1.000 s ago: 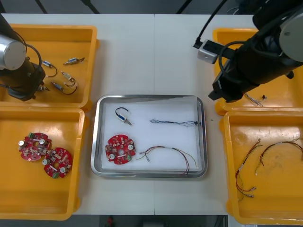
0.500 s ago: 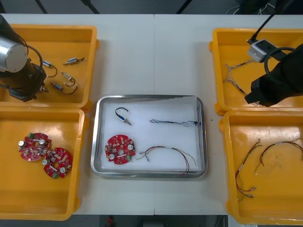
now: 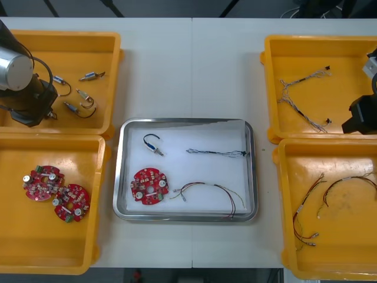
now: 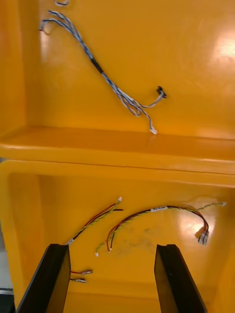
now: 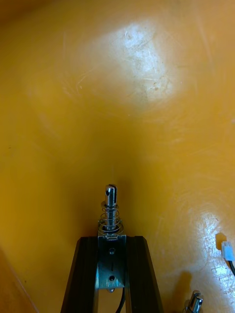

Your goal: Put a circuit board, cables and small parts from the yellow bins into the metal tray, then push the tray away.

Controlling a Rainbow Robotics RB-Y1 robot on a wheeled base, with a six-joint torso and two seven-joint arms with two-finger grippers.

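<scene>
Bright — glare on yellow bin [image 5: 142,54]

Yellow bins [image 3: 76,56] look like glossy plastic w/ fine scratches. Metal tray [image 3: 254,177] has shiny rim, matt white inside; small metal part [image 5: 111,205] is bright, bare, w/ coiled spring. Table [image 3: 194,65] is smooth, matt.

The front camera looks steeply down over the table [image 3: 194,65]; both wrist cameras face closely into yellow bins [image 4: 117,146] it also covers.
</scene>
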